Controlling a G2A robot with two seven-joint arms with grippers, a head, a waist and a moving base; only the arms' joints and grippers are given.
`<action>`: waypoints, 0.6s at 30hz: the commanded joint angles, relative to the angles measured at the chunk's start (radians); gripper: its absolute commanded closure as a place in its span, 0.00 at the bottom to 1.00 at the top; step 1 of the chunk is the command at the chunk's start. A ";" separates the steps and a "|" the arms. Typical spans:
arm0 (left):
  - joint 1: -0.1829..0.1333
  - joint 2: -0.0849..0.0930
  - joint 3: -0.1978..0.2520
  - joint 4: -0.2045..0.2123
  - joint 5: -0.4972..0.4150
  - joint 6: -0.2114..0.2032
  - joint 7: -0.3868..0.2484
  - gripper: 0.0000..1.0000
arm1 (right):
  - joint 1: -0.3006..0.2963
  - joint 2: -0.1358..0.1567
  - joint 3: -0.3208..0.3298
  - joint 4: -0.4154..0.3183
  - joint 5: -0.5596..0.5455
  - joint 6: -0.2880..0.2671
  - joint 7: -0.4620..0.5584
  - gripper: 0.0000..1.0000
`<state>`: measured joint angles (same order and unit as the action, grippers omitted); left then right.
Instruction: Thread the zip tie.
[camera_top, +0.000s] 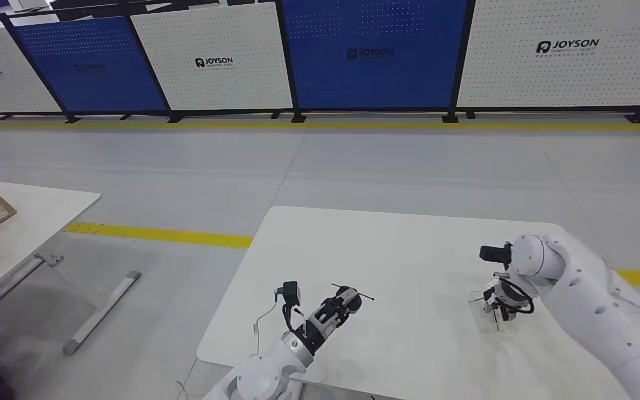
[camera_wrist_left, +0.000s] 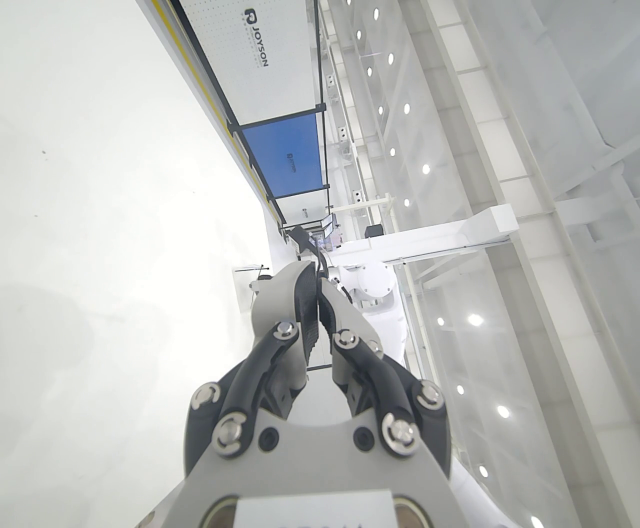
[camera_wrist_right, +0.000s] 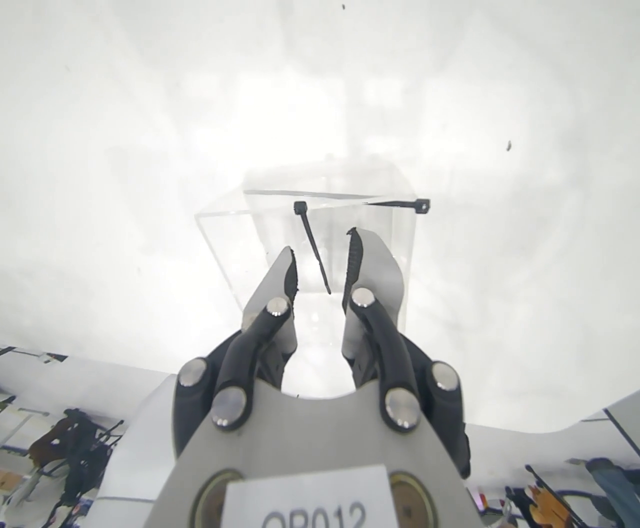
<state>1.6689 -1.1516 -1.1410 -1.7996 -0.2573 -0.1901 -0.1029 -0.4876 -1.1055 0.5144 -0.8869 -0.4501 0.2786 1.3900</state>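
My left gripper (camera_top: 345, 298) hovers over the near left part of the white table (camera_top: 400, 250), shut on a thin black zip tie (camera_top: 363, 295) that sticks out sideways. That zip tie (camera_wrist_left: 320, 368) crosses between the closed fingers of the left gripper (camera_wrist_left: 316, 272). My right gripper (camera_wrist_right: 320, 241) stands open just above a clear box (camera_wrist_right: 225, 250) at the table's right side. One zip tie (camera_wrist_right: 312, 245) leans inside the box, between the open fingers without touching them. A second zip tie (camera_wrist_right: 395, 204) lies across the box's rim.
The clear box (camera_top: 490, 312) sits near the table's right edge under the right gripper (camera_top: 497, 300). Another white table (camera_top: 40, 215) stands off to the left across a stretch of floor. Blue and white panels line the far side of the room.
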 joint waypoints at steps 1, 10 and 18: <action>0.000 0.000 0.000 0.000 0.000 0.000 0.000 1.00 | 0.006 -0.008 -0.009 0.016 0.001 -0.003 0.000 0.75; 0.000 0.000 0.000 0.000 0.000 0.000 0.000 1.00 | 0.034 -0.050 -0.042 0.090 0.003 -0.020 0.000 1.00; 0.000 0.000 0.000 0.000 0.000 0.000 0.000 1.00 | 0.024 -0.046 -0.011 0.080 0.011 -0.028 -0.032 1.00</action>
<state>1.6689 -1.1516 -1.1410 -1.7996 -0.2573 -0.1901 -0.1029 -0.4608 -1.1554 0.4950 -0.8003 -0.4415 0.2522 1.3653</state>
